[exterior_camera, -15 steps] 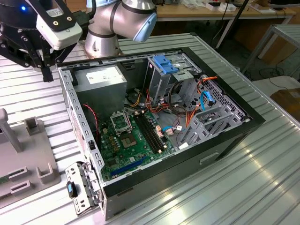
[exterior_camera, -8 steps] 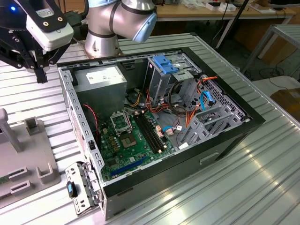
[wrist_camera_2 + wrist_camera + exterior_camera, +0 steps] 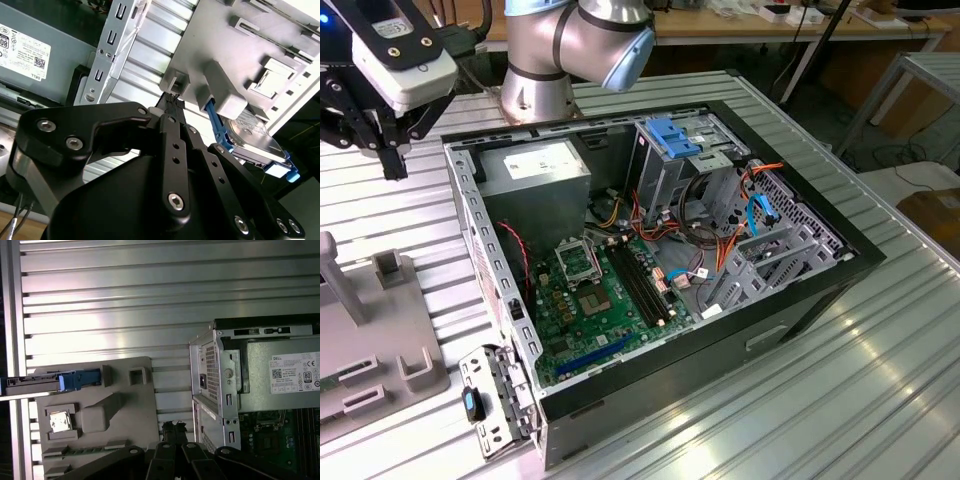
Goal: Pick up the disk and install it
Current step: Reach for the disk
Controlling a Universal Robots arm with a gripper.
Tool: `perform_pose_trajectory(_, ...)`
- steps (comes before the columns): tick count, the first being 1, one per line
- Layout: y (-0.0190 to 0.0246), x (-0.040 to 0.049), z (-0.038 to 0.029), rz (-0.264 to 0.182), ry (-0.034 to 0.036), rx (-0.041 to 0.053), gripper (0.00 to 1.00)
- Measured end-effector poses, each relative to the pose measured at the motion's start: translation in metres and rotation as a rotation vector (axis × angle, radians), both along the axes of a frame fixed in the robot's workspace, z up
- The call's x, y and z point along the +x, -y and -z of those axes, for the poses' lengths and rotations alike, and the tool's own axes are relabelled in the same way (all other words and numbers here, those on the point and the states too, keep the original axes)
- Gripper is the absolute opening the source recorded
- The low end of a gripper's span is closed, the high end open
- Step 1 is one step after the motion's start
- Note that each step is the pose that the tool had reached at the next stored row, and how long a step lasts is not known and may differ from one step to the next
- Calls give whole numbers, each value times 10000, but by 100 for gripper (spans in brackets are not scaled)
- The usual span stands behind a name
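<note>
In the exterior view, the gripper (image 3: 392,160) hangs over the slatted metal table (image 3: 840,400), off the exterior view's left of the open computer case (image 3: 800,310). Its black fingers point down and look pressed together with nothing between them. Below it lies a grey plastic holder (image 3: 410,330), which it is not touching. The arm (image 3: 570,40) rises from its base behind the case and bends across toward that side. Inside the case are a grey power supply (image 3: 535,165), a green circuit board (image 3: 590,300) and a metal drive cage (image 3: 670,150) with a light-blue latch plate on top.

In the second wrist view, the gripper (image 3: 172,97) is seen from behind its black links, which narrow to closed tips that hold nothing. The disk (image 3: 252,137) stands on edge in the holder (image 3: 240,40), with a blue rail along its side. It is near the fingers but apart from them, off to one side of the tips. The power supply (image 3: 25,50) shows on the other side.

In the first wrist view, the gripper (image 3: 173,427) has its tips together over the edge of the holder (image 3: 125,410), between the holder and the case (image 3: 220,390). The disk (image 3: 35,385) shows edge-on at the far end of the holder, its blue rail toward the holder's middle, well apart from the tips. The table (image 3: 125,290) lies beneath.
</note>
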State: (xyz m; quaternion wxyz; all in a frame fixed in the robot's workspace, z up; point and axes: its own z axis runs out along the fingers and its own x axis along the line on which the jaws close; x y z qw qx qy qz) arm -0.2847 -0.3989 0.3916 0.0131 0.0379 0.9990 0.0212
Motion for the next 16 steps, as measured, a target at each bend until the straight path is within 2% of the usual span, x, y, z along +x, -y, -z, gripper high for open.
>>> perform_pose_trajectory(5,0,-101,1,0,1,0,11)
perform_pose_trajectory(9,0,-118,1,0,0,-1,11)
perform_pose_trajectory(16,0,-222,3,0,0,0,11)
